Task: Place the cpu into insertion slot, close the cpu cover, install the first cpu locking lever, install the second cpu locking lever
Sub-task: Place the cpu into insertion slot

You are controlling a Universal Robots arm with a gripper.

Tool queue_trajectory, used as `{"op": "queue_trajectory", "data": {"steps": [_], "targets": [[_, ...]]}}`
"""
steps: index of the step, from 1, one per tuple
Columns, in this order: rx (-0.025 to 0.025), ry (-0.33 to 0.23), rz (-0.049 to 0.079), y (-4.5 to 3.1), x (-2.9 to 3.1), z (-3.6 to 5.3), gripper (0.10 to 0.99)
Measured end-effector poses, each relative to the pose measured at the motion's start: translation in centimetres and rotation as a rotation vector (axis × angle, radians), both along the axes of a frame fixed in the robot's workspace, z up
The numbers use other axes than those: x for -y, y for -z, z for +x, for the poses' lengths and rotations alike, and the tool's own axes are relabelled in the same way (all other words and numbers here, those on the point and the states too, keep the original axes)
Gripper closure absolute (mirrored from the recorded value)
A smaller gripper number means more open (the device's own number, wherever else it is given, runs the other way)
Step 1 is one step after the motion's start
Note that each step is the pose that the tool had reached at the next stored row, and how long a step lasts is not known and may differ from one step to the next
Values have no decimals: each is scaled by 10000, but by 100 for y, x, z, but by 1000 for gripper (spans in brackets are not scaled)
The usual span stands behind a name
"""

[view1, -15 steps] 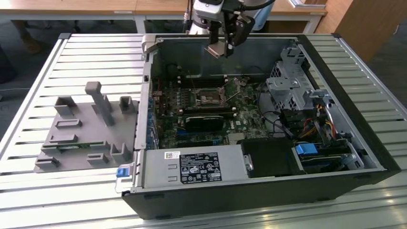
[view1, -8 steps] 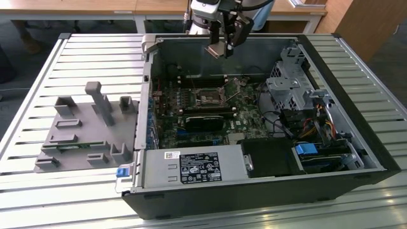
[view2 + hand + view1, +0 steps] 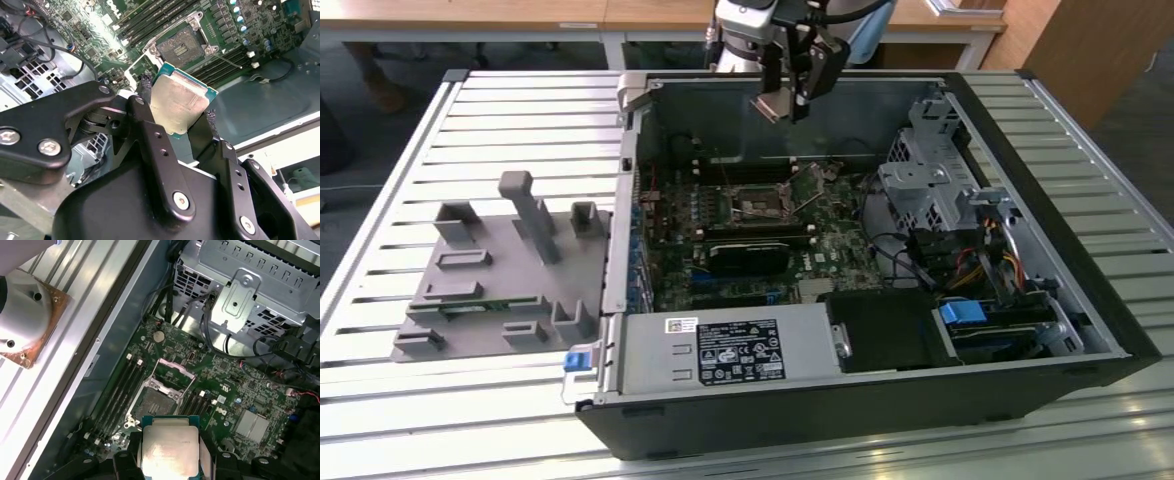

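Note:
My gripper [image 3: 785,100] hangs above the back of the open computer case, shut on the cpu [image 3: 774,106]. In both wrist views the cpu [image 3: 180,102] [image 3: 169,450] shows its silvery-grey top with a green rim, clamped at two opposite edges by the black fingers [image 3: 145,107]. The insertion slot [image 3: 758,206] [image 3: 182,46] [image 3: 155,402] lies open on the green motherboard [image 3: 834,265], below the cpu and apart from it. The cpu cover [image 3: 176,367] stands flipped up at the slot's edge. A thin metal lever [image 3: 227,62] sticks out beside the slot.
A long black block [image 3: 754,250] sits just in front of the slot. A metal drive cage [image 3: 927,190] and cables fill the exterior view's right of the case. The power supply [image 3: 720,350] lies at the front. A grey fixture [image 3: 507,260] rests on the slatted table.

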State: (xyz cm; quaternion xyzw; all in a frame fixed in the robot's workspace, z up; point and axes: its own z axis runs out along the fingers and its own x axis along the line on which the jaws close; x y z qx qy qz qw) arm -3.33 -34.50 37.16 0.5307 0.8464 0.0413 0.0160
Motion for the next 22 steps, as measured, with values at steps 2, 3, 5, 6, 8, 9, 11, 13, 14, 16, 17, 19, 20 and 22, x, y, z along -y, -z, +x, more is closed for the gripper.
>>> {"op": "queue_trajectory", "data": {"steps": [2, 3, 5, 6, 8, 9, 11, 13, 14, 16, 17, 19, 20, 22], "targets": [[0, 151, 0, 2, 0, 0, 545], [0, 232, 0, 3, 0, 0, 545], [0, 381, 0, 6, 0, 0, 545], [-1, 445, 1, 8, 0, 0, 545], [-1, 516, -1, 13, 0, 0, 545], [-1, 534, -1, 16, -1, 0, 545], [-1, 563, -1, 25, 0, 0, 545], [-1, 588, -1, 33, 0, 0, 545], [0, 598, 0, 38, 0, 0, 545], [0, 618, -1, 45, 0, 0, 545], [-1, 644, -2, 46, 0, -3, 545], [0, 711, -1, 50, 0, -4, 545], [-1, 744, -1, 52, 0, -3, 545], [-1, 811, -1, 55, 0, -4, 545]]}}
